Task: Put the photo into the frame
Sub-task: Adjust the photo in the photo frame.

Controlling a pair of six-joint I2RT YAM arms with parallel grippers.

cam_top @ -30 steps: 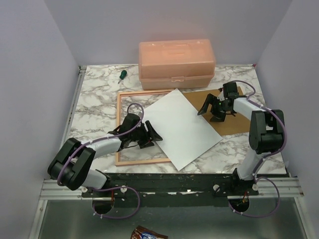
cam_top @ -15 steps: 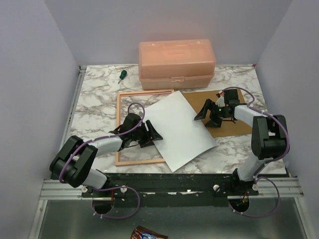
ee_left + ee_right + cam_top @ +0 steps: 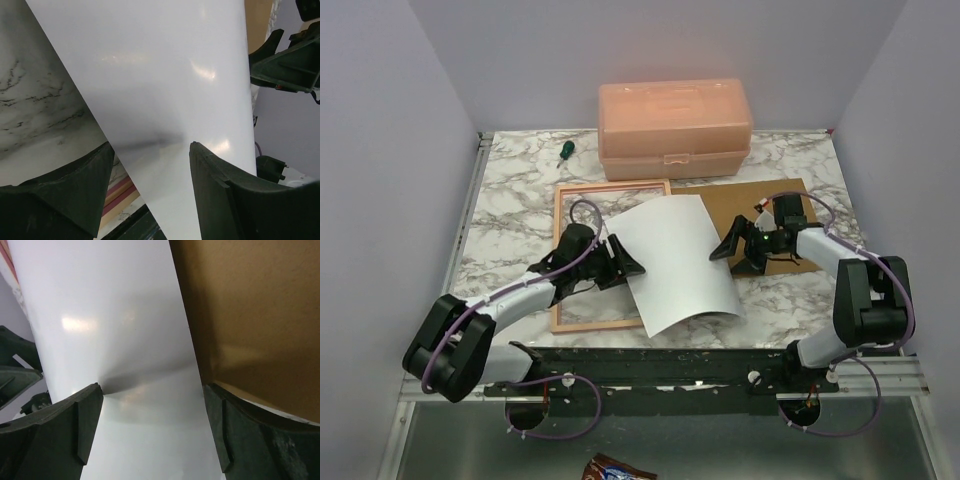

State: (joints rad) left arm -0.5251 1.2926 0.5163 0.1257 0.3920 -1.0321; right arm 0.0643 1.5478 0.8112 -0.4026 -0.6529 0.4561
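Note:
The photo (image 3: 675, 260) lies white back up, its picture side hidden, tilted across the right part of the frame (image 3: 610, 185) and the edge of a brown backing board (image 3: 770, 200). My left gripper (image 3: 628, 262) is open at the photo's left edge. In the left wrist view its gripper (image 3: 150, 145) straddles that edge, the right fingertip (image 3: 200, 155) on the photo (image 3: 165, 75), with the frame's rail (image 3: 120, 197) below. My right gripper (image 3: 732, 257) is open at the right edge. In its wrist view the gripper (image 3: 152, 387) has its left fingertip (image 3: 92, 395) on the photo (image 3: 110, 315), the other beside the board (image 3: 250, 305).
An orange plastic box (image 3: 675, 125) stands at the back, close behind the frame and board. A green-handled screwdriver (image 3: 564, 150) lies at the back left. The photo's near corner reaches almost to the table's front edge (image 3: 670, 345).
The photo has turned clockwise and slid left, further over the frame and off the board. The right gripper moved with it, coming nearer and leftward.

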